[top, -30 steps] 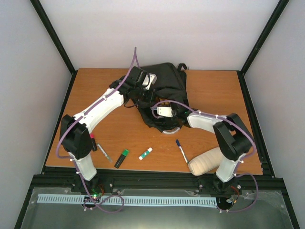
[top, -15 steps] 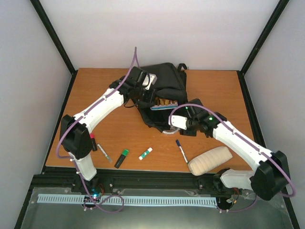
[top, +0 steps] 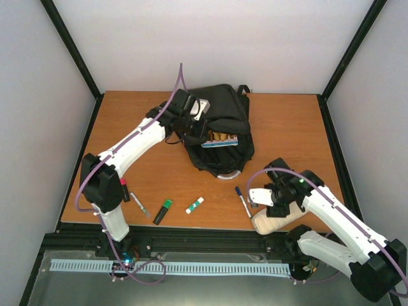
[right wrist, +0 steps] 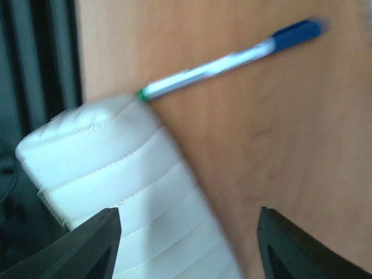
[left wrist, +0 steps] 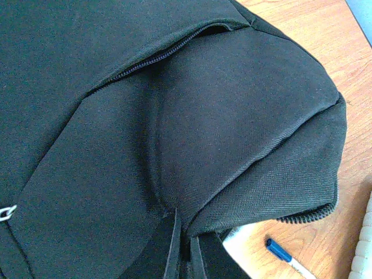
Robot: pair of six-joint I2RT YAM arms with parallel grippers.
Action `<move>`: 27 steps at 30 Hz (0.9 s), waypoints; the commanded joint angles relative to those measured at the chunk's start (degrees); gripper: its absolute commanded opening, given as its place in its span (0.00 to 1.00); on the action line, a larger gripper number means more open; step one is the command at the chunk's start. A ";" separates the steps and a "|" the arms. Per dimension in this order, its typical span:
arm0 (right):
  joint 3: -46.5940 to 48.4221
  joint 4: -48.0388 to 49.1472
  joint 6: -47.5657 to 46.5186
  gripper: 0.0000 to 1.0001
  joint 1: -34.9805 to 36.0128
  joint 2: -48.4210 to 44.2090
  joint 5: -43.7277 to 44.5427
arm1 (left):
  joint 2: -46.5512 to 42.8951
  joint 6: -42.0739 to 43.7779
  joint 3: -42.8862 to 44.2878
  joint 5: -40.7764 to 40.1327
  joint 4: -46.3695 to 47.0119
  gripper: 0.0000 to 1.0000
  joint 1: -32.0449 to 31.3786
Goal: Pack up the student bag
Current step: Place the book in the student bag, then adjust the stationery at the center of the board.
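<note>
From above, the student bag lies at the far middle of the table. Its mouth is pulled open, and a flat box with a blue edge sits inside. The left gripper is at the bag's left side. The right gripper hangs near the front edge, just over a cream pouch. A blue pen lies just beside the pouch. A glue stick and a green marker lie at the front, well apart from the bag.

In the left wrist view, black cloth fills almost everything. The left gripper is pinched tight on a fold of the bag and holds it up.

The right wrist view is blurry. The right gripper stands wide, with nothing held between its fingers. The pouch is right under it, and the pen comes up to the pouch's corner.

I think the packing has only started. One thing is in, and the pouch, the pen, the glue stick and the marker are all out on the table.
</note>
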 commanded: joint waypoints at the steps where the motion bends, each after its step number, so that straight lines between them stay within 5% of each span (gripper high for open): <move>1: -5.55 -8.52 -5.54 0.72 -0.35 -0.47 4.38 | -0.39 -0.02 1.97 3.05 0.53 0.01 0.32; 6: -6.45 -8.92 -8.44 0.84 -0.27 1.33 4.21 | -0.28 0.07 1.89 3.02 0.58 0.01 0.28; 17: -13.21 8.21 -5.07 0.84 -0.33 7.39 12.83 | 0.75 -0.09 1.93 3.60 0.60 0.01 0.28; 27: -0.34 7.03 -8.70 0.55 -13.60 20.28 7.54 | 0.83 0.03 2.15 4.07 0.35 0.01 0.28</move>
